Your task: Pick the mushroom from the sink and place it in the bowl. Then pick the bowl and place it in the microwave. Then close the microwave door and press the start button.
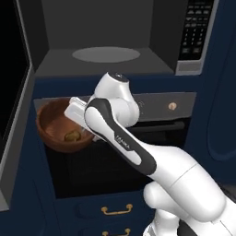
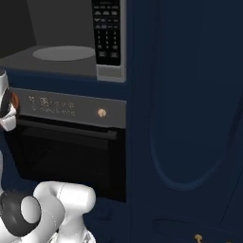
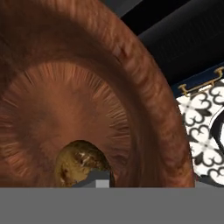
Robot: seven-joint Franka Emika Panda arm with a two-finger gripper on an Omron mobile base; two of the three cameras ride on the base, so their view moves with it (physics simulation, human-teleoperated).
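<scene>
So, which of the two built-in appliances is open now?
The microwave, the upper one: its cavity and round turntable plate are exposed and its door swung left. The oven below, with the knob, is shut.

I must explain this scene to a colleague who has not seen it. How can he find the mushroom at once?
Start at the open microwave and look below its left corner, where the bowl hangs in front of the oven. The mushroom lies on the bowl's bottom: a small tan-brown lump, the one thing inside.
</scene>
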